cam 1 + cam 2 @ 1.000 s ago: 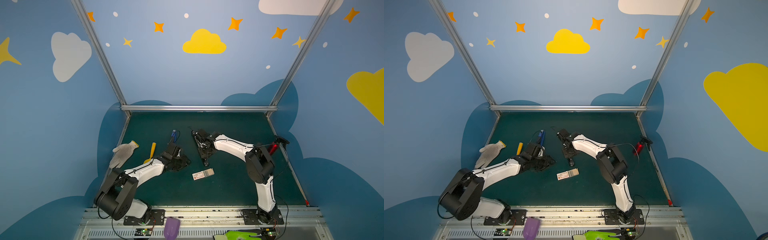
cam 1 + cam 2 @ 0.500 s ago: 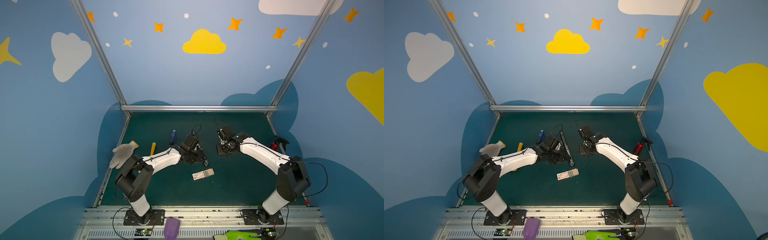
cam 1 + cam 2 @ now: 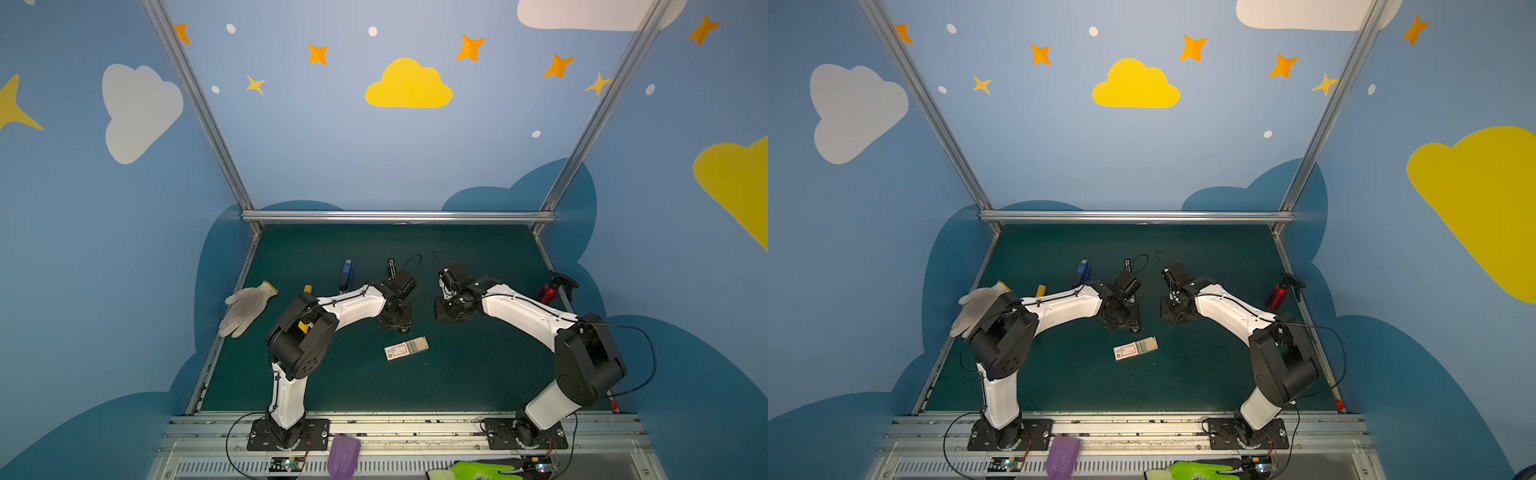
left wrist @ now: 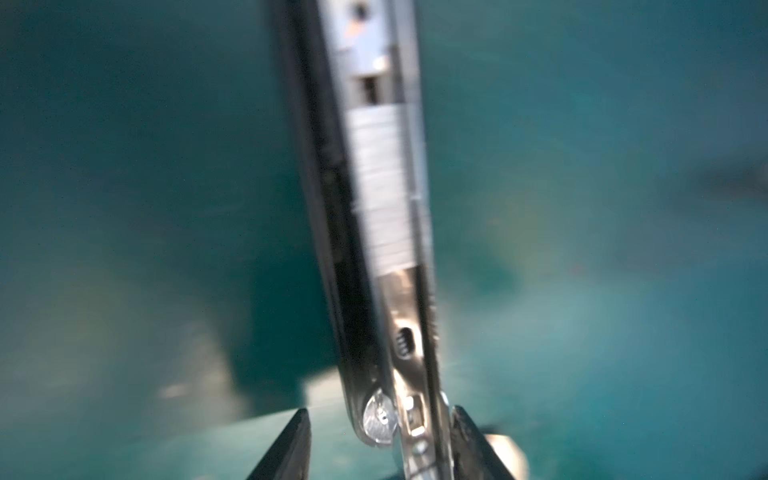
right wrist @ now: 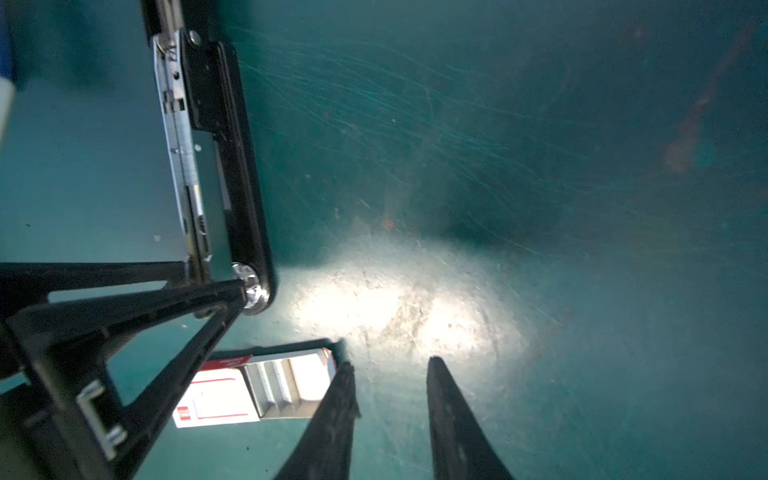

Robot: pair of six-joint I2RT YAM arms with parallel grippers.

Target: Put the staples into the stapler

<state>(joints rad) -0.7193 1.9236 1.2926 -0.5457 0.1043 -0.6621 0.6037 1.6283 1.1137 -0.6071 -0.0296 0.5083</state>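
Note:
The black stapler [image 5: 232,166] lies opened on the green mat, its metal magazine [image 4: 399,324] facing up with a strip of staples [image 4: 382,187] in it. My left gripper [image 4: 380,419] is open around the stapler's front end: one finger [image 4: 469,440] rests against it and the other [image 4: 291,444] stands apart. In both top views that gripper [image 3: 395,322] [image 3: 1121,320] covers most of the stapler [image 3: 391,266]. The white staple box [image 3: 406,348] [image 3: 1135,348] [image 5: 216,399] lies slid open, with grey rows of staples [image 5: 274,386] showing. My right gripper [image 5: 388,365] [image 3: 446,313] hangs open and empty beside the box.
A white glove [image 3: 247,305], a yellow item [image 3: 307,289] and a blue object [image 3: 346,274] lie at the left. A red spray bottle [image 3: 548,291] stands by the right edge. A purple scoop [image 3: 343,455] and a green glove [image 3: 478,471] sit on the front rail.
My right gripper has let go of the stapler and drawn back to the right. My left gripper has moved right onto the stapler's near end.

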